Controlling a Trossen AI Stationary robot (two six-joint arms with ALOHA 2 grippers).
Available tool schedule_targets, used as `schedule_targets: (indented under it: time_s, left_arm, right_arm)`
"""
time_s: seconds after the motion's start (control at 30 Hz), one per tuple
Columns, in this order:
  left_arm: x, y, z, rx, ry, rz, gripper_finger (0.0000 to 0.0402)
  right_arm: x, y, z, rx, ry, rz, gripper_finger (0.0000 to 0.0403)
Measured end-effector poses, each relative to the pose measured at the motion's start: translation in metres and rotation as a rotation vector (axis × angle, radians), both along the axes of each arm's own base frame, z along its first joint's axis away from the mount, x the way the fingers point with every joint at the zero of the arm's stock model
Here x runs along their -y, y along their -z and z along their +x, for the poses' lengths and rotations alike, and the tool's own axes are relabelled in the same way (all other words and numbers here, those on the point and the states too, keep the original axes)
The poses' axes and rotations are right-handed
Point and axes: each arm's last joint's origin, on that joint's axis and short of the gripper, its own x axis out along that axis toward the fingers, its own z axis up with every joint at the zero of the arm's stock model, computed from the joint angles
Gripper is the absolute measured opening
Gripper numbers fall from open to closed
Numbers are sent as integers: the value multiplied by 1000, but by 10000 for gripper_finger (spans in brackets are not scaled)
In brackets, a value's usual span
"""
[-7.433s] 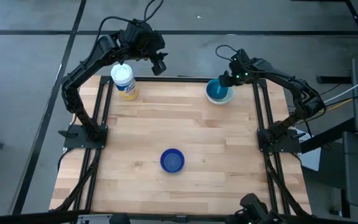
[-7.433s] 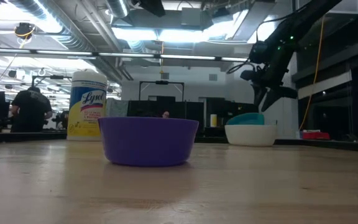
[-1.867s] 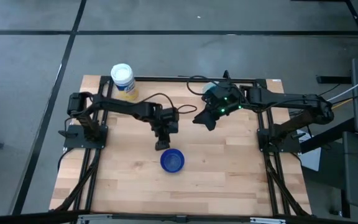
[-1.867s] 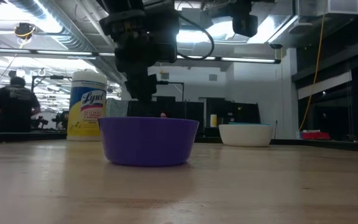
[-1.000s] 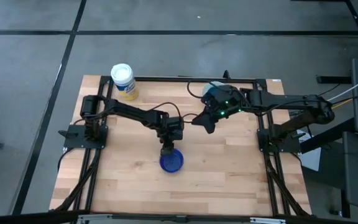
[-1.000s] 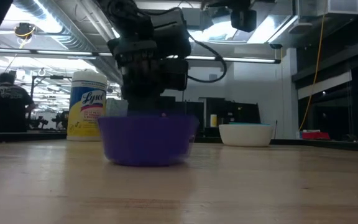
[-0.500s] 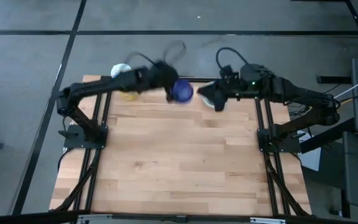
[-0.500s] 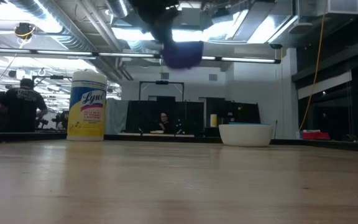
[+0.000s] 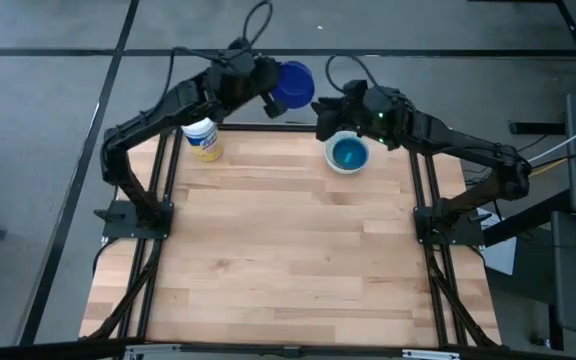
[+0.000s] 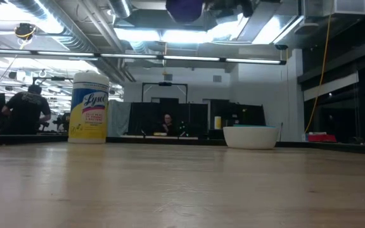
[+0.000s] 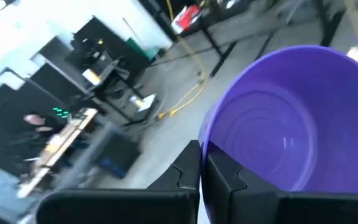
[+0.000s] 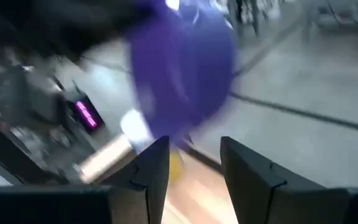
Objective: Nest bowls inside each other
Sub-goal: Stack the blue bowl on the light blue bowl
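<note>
My left gripper (image 9: 274, 92) is raised high over the table's far edge, shut on the dark blue bowl (image 9: 294, 85), which also shows at the top of the low view (image 10: 184, 9). The teal bowl (image 9: 349, 154) sits inside the white bowl (image 10: 252, 137), which rests on its base at the far right of the table. My right gripper (image 9: 326, 120) hangs just left of that pair, above the table. It is open with nothing between its fingers (image 12: 156, 163), and the blue bowl (image 12: 182, 62) is blurred ahead of it. My left gripper pinches the blue bowl's rim (image 11: 205, 147) between its two fingers, one finger (image 11: 225, 174) inside the bowl and one outside. The fingers point roughly level. The bowl is lifted clear of the table and tilted, its opening turned back toward the wrist.
A white-lidded jar with a yellow label (image 9: 202, 134) stands at the table's far left, below my left arm. The wooden tabletop (image 9: 288, 250) is bare across its middle and near side. People show in the room behind the table (image 10: 27, 109).
My left gripper has taken hold of the blue bowl at the table's middle and swung it up fast toward the far edge, tipping from pointing down to nearly level. The bowl is now tilted, high above the table. My right gripper has gone up and toward the far edge.
</note>
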Motion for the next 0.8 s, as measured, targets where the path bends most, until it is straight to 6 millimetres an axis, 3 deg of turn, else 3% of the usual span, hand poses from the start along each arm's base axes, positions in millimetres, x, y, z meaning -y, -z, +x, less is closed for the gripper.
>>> schedule_targets:
  time_s: [0.17, 0.37, 0.8]
  left_arm:
    - [-7, 14, 14, -93, -14, 20, 2]
    - [-12, 15, 16, -70, 5, 13, 2]
    - [13, 11, 25, -57, 71, 46, 2]
  right_arm:
    - [6, -4, 5, 55, 2, -26, 142]
    - [6, -16, 0, 37, 25, -61, 133]
    - [23, -10, -4, 3, 54, -27, 145]
